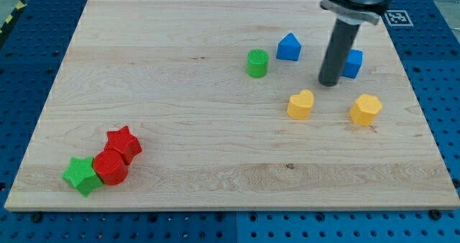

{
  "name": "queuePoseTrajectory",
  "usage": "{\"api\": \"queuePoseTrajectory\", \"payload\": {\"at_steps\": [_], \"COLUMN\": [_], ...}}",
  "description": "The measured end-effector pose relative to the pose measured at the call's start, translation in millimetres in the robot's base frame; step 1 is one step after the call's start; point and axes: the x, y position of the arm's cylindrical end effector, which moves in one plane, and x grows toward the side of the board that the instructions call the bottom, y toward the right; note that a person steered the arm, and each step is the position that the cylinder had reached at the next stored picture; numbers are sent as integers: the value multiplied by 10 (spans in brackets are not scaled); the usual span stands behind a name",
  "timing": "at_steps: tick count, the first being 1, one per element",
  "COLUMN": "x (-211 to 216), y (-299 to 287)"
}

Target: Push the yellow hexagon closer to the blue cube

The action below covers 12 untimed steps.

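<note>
My tip (330,83) bare, holds nothing, beside blue cube (352,63) near board's top right corner. Yellow hexagon (366,110) sits toward bottom right of tip, just below cube.

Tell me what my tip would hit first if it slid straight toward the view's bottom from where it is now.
Probably nothing: my tip would pass through the gap between the yellow heart and the yellow hexagon, though depth is hard to judge. The blue cube sits beside it, on the view's right.
</note>
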Motion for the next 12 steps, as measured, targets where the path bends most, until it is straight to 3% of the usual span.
{"api": "queuePoseTrajectory", "payload": {"at_steps": [2,3,4,6,12], "x": [112,629,1090,1053,1095], "y": [899,1316,1350,842,463]}}
